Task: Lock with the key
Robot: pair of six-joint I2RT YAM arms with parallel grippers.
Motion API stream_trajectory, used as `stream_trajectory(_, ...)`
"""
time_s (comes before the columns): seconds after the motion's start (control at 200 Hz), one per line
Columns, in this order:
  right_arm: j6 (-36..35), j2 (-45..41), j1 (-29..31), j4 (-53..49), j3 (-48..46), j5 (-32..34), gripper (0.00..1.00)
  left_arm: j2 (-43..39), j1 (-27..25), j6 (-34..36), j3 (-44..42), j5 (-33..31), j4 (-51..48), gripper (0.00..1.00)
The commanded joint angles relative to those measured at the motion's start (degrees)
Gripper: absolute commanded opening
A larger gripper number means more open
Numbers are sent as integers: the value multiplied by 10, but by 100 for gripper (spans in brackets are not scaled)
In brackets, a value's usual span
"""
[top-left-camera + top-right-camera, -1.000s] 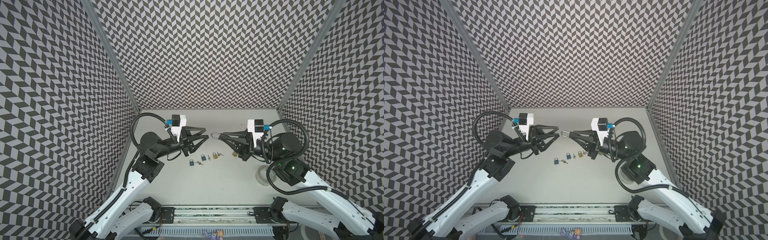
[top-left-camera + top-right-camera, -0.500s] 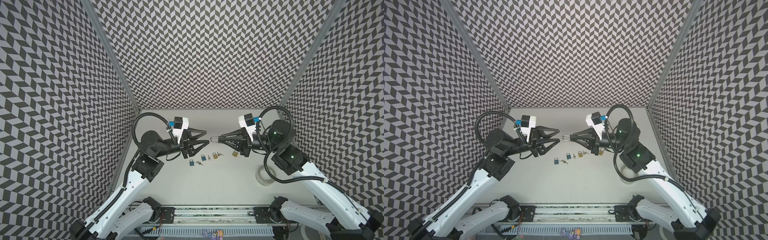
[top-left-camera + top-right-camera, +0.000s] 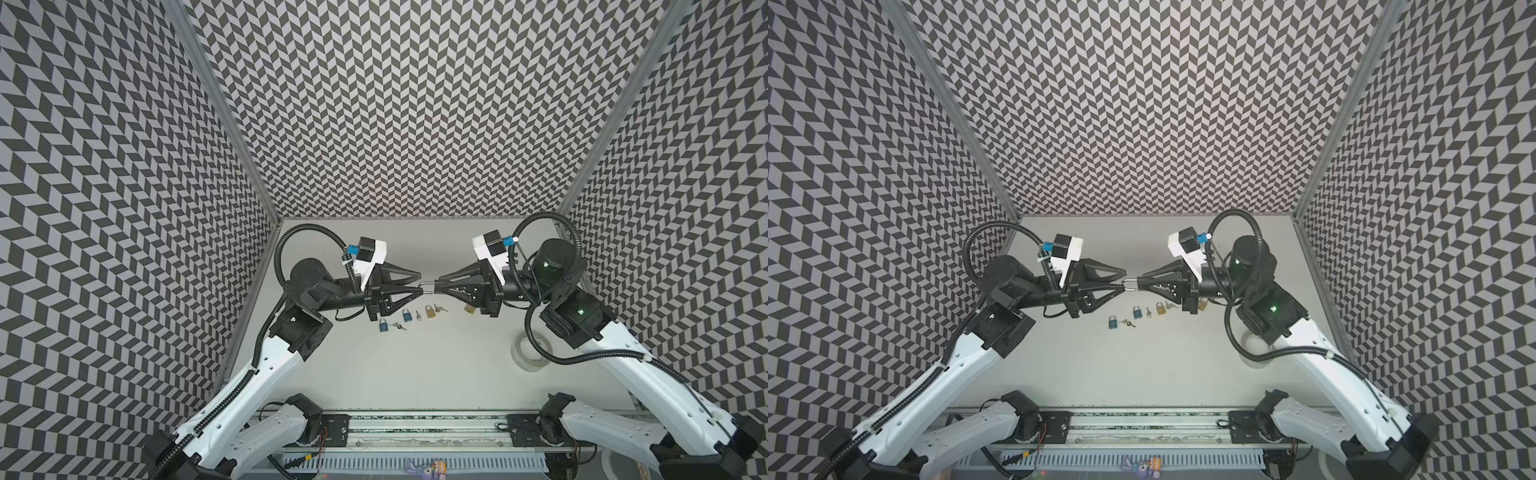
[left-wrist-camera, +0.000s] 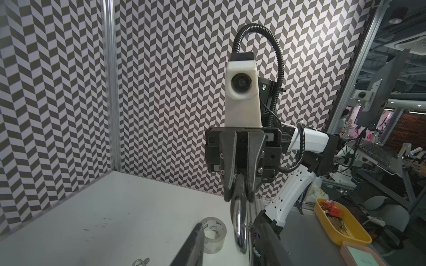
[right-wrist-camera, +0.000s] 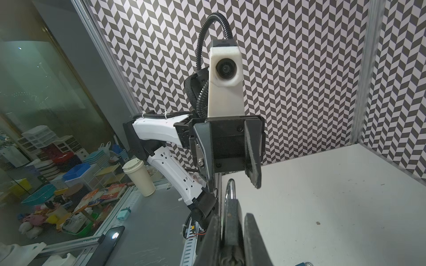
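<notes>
Here the right gripper [image 4: 239,199] is clamping the padlock [image 5: 232,216] by its body in the air above the table [image 3: 415,374], where a key [image 3: 417,314] is lying unused, apparently so its loop is pointing into the left gripper [image 3: 420,283], whose jaws are standing apart around it.

The walls [image 3: 415,104] are black-and-grey chevron, the table [image 3: 415,374] pale grey, two padlocks [image 3: 382,325] blue.

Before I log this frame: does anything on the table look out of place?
A tape roll stands on the table, apart from the row of padlocks and keys; it seems unrelated to locking. Nothing looks spilled or damaged.
</notes>
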Motion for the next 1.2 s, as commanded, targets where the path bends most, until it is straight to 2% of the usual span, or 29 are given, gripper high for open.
stream_trajectory(0.0,6,0,-1,43,8,-14,0,5,-7,7,10,13,6,33)
stream_trajectory(0.095,7,-3,-1,46,7,-14,0,5,-9,8,10,11,5,32)
stream_trajectory(0.19,8,-4,-1,49,5,-15,0,4,-9,9,10,9,5,26)
stream_trajectory(0.491,6,-5,-1,51,-2,-13,0,5,-10,14,13,10,0,0)
stream_trajectory(0.761,-19,9,-1,23,4,-7,0,11,-21,11,12,15,16,0)
stream_trajectory(1.056,-13,45,14,43,-2,-19,0,49,-100,15,16,-6,36,0)
stream_trajectory(1.197,-22,44,16,34,-4,-14,0,55,-107,15,17,-11,42,0)
